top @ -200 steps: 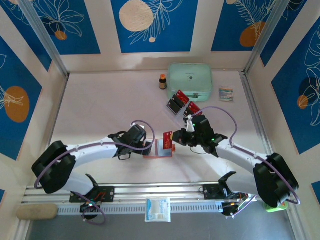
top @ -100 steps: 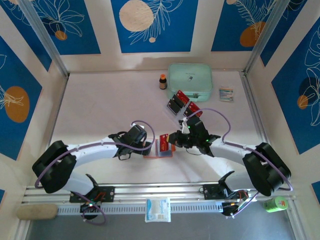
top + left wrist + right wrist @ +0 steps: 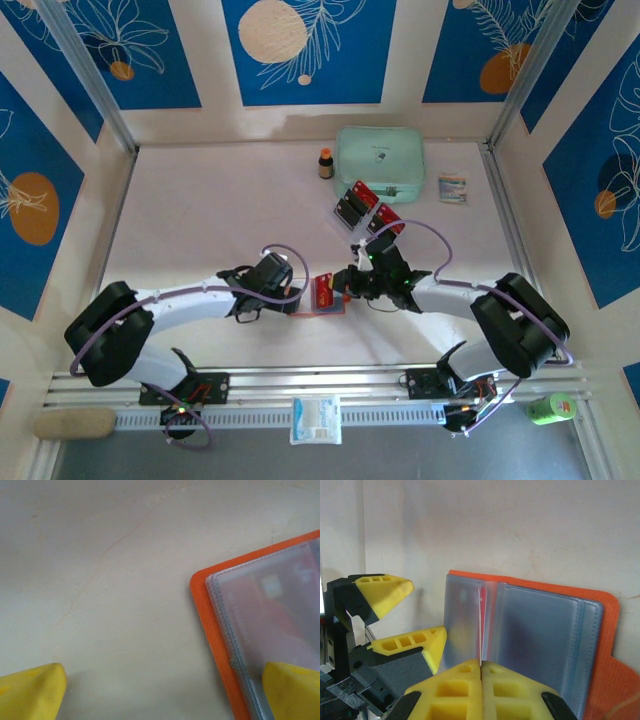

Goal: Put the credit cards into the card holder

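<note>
From above, the right gripper has swung in and down over the last second. It has carried its red card from above the card holder down to its sleeves. The other credit cards wait well apart, by the mint pouch. The left gripper has not shifted.

The left wrist view shows its jaws spread wide and empty, one fingertip over the card holder's clear sleeve.

In the right wrist view the right gripper's jaws are pressed tight on the red card, whose edge stands between two sleeves. Insertion looks begun, not finished.
</note>
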You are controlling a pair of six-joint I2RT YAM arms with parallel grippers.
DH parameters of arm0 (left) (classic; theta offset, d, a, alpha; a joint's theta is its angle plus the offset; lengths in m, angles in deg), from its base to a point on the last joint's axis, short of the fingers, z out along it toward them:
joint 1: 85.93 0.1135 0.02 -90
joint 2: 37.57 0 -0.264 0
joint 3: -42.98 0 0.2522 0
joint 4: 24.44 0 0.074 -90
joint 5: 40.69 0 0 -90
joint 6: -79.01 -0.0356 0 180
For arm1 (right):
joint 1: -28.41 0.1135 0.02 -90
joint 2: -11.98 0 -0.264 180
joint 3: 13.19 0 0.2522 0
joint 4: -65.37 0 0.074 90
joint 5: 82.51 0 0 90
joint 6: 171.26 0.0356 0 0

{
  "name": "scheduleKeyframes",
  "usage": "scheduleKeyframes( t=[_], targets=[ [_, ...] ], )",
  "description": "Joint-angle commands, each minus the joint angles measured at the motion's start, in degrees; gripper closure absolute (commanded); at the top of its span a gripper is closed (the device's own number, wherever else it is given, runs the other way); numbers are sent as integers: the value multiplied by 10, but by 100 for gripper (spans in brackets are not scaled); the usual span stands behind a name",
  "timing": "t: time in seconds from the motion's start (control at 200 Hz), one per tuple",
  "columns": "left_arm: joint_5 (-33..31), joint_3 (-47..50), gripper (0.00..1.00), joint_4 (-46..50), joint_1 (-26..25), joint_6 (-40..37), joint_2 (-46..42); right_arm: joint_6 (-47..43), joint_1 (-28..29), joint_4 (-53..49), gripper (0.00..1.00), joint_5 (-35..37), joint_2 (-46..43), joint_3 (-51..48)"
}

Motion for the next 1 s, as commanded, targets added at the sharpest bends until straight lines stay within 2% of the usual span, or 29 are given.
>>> scheduleKeyframes(
  t=[0.0,0.995],
  targets=[
    [-10,10,0,11,-5,-2,7,7,5,19,100,0,13,17],
    [-8,18,0,6,-5,-3,9,33,10,84,100,5,66,10]
  ],
)
